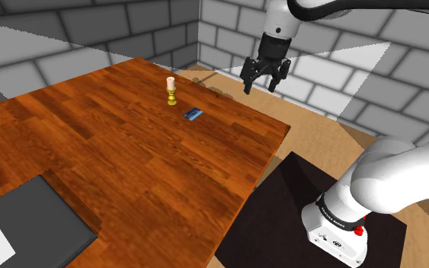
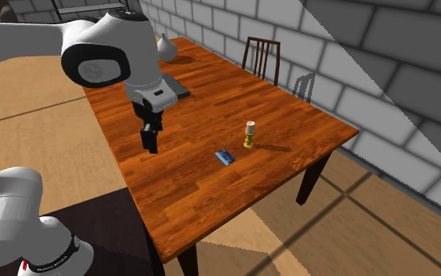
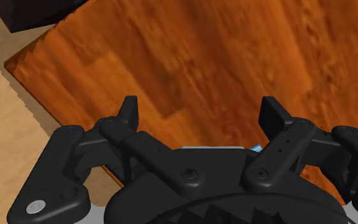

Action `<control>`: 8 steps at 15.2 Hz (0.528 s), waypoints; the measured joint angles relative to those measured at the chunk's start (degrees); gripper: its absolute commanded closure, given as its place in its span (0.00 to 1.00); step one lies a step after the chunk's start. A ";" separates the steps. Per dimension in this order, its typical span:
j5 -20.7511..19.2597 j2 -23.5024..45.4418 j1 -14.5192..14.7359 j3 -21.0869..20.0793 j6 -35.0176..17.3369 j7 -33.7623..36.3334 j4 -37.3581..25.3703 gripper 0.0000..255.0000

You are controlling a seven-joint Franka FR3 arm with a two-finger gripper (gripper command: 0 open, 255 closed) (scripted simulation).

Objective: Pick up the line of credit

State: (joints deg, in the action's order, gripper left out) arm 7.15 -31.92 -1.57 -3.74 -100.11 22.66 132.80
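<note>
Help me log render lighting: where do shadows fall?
Shoulder view: a diagonal light edge crosses the brick wall. Second exterior view: the candle casts a shadow on the table. Wrist view: the table's shadow on the floor has a jagged edge.

Blue card (image 1: 193,115), reddish-brown wood-grain table (image 1: 129,167), black claw (image 1: 259,87), gold candlestick (image 1: 171,98).

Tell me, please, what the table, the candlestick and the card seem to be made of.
Table: wood, reddish-brown and polished, by its plank grain. Candlestick: likely brass, by its golden colour. Card: unclear, perhaps plastic; it looks flat, thin and blue.
</note>
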 measured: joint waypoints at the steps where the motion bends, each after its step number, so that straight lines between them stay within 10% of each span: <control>1: 1.13 2.63 -0.21 -0.44 -0.34 2.27 -1.54 0.00; 8: 8.47 19.57 -1.51 -1.80 -4.10 16.19 -10.45 0.00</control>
State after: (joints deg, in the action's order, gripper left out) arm 15.62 -12.35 -3.08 -5.54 -104.21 38.86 122.35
